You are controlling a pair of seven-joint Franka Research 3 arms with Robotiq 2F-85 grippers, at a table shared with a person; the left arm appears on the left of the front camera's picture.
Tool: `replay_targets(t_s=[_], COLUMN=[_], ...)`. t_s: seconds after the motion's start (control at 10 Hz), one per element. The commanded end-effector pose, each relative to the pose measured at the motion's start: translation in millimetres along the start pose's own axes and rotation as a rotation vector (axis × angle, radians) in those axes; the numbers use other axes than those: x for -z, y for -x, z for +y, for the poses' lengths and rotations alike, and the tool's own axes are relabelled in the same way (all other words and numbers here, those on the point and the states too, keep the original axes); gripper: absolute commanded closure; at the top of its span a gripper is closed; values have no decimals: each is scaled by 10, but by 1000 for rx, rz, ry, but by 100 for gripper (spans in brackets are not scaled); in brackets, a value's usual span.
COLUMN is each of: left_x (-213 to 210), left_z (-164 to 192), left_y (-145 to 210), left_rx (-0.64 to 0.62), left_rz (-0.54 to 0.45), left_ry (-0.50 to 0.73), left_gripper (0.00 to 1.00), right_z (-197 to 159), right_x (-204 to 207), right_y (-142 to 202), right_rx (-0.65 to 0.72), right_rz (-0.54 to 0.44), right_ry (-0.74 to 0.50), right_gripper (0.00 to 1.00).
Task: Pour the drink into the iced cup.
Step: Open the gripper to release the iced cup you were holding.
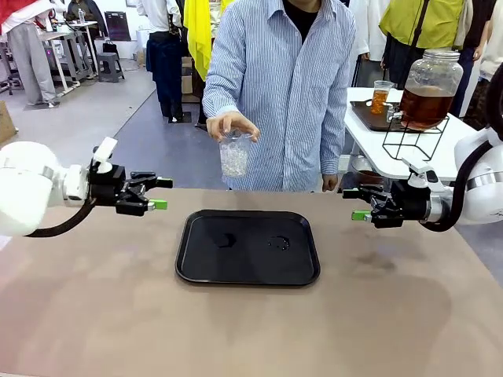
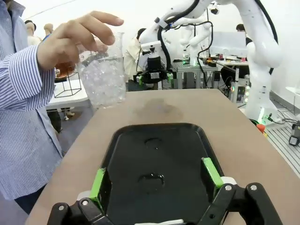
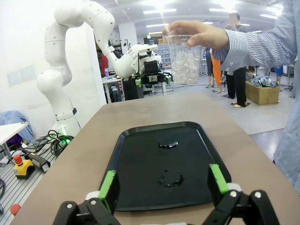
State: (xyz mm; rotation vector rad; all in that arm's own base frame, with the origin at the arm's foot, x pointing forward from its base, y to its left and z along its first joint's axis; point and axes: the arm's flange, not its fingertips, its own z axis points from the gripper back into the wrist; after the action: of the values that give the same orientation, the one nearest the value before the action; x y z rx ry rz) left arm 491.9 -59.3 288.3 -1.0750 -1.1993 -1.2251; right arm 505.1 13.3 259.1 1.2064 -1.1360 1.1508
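Observation:
A person's hand (image 1: 232, 124) holds the iced cup (image 1: 234, 153) (image 2: 103, 79) (image 3: 184, 58), clear plastic full of ice, in the air past the table's far edge. The amber-brown drink sits in a small clear cup (image 1: 382, 97) on a side table at the back right, beside a big glass jar (image 1: 428, 93) of the same liquid. My left gripper (image 1: 161, 193) (image 2: 154, 180) hovers open left of the black tray (image 1: 251, 263) (image 2: 185, 154) (image 3: 140, 154), with nothing between its fingers. Right of the tray, my right gripper (image 1: 354, 203) (image 3: 161, 185) is likewise open and holds nothing.
The tray lies mid-table with a few wet spots (image 3: 168, 145) on it. The jar stands on a black wire stand (image 1: 413, 137) on the white side table (image 1: 377, 153). The person stands close against the far edge.

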Motion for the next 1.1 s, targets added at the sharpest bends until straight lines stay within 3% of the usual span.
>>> replay_targets(t_s=[0.0, 1.0], left_x=[-39, 0], left_z=[-45, 0], left_y=[25, 0], left_rx=[17, 0], left_rz=[2, 0], left_ry=[30, 0], left_gripper=[0, 0], right_z=[-20, -20], right_x=[5, 5], right_y=[-29, -29], right_rx=[-2, -2], right_rz=[1, 1], right_ry=[-2, -2], right_gripper=[0, 0])
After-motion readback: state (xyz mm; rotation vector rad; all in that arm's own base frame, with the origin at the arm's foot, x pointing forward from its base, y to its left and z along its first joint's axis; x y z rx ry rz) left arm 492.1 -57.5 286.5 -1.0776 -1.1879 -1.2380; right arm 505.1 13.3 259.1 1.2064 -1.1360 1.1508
